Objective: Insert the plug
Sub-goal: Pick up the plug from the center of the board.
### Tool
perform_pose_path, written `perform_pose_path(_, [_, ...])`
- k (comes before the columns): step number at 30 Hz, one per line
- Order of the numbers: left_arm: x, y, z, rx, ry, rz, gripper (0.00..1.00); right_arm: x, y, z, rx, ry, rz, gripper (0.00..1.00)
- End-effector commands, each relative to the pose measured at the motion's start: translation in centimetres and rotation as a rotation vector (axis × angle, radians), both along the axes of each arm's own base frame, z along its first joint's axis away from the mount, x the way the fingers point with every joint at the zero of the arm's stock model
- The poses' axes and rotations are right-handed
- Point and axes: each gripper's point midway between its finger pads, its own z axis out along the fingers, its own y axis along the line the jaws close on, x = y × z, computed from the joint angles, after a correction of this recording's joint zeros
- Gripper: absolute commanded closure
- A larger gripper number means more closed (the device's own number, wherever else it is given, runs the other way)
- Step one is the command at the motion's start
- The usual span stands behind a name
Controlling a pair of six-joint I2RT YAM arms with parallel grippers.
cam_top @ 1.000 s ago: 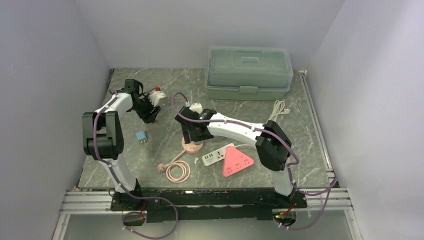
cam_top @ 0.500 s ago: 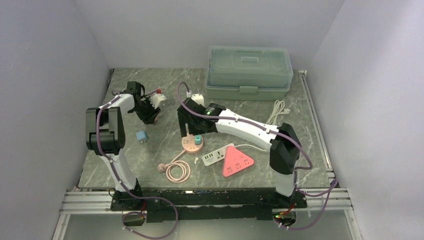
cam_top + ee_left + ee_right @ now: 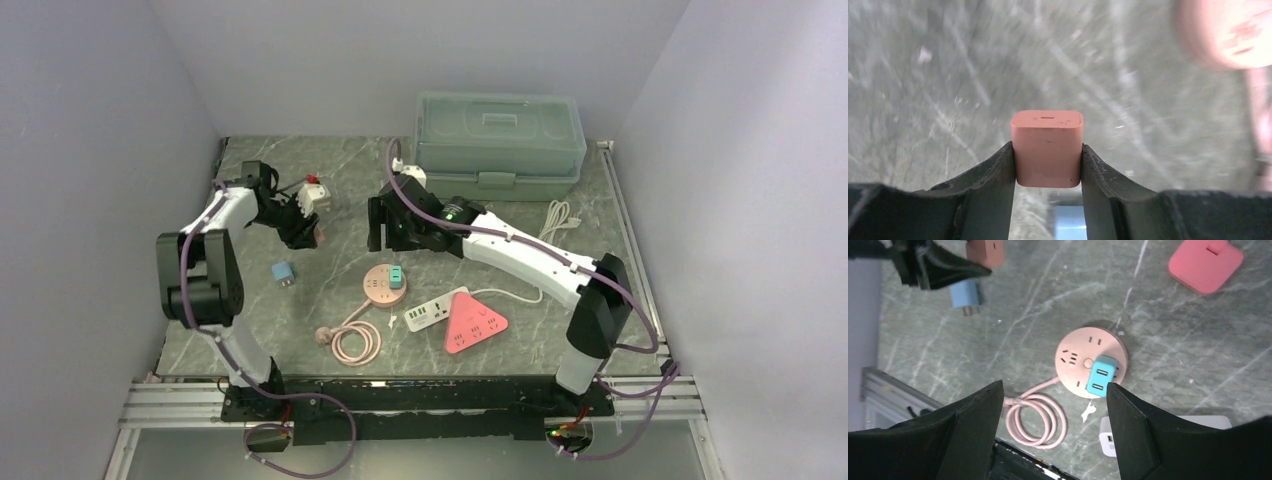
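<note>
The right gripper, now spread empty, has risen off the teal rectangular plug seated below it in the round pink socket, apparently inserted; the left gripper clamps a salmon square plastic plug.

Soft, even overhead light, faint shadows. Left wrist view: worktop smeared, perhaps by motion; pink plug crisp.

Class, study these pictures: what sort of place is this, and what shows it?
Likely a robot test cell: left arm and right arm bolted to a marble-patterned table, white walls boxing it in, power strips laid out.
</note>
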Motion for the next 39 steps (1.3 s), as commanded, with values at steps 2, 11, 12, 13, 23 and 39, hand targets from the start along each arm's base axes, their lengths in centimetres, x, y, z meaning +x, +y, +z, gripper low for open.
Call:
perform_pose_path(2, [-5.0, -7.0, 13.1, -0.428, -0.094, -0.200, 1.00, 0.8, 2.5, 5.2, 0.264, -0.072, 0.047, 0.22])
perform_pose_path(11, [-10.6, -10.4, 15.6, -0.531, -0.061, -0.297, 1.00, 0.7, 4.8, 7.5, 0.470, -0.009, 0.084, 0.20])
perform_pose_path(12, [-10.8, -10.4, 15.4, -0.516, -0.077, -0.300, 1.00, 0.7, 4.9, 7.6, 0.474, -0.006, 0.084, 0.20])
perform_pose_path(13, [-10.9, -10.4, 15.4, -0.509, -0.099, -0.301, 1.00, 0.7, 5.0, 7.7, 0.476, -0.003, 0.086, 0.20])
perform_pose_path(23, [-11.3, -12.0, 17.3, -0.515, -0.136, -0.372, 1.00, 0.3, 6.9, 6.1, 0.460, 0.070, 0.133, 0.29])
perform_pose_path(39, [-9.8, -12.7, 16.9, -0.401, -0.284, -0.457, 0.98, 0.3, 8.0, 4.3, 0.405, 0.168, 0.138, 0.71])
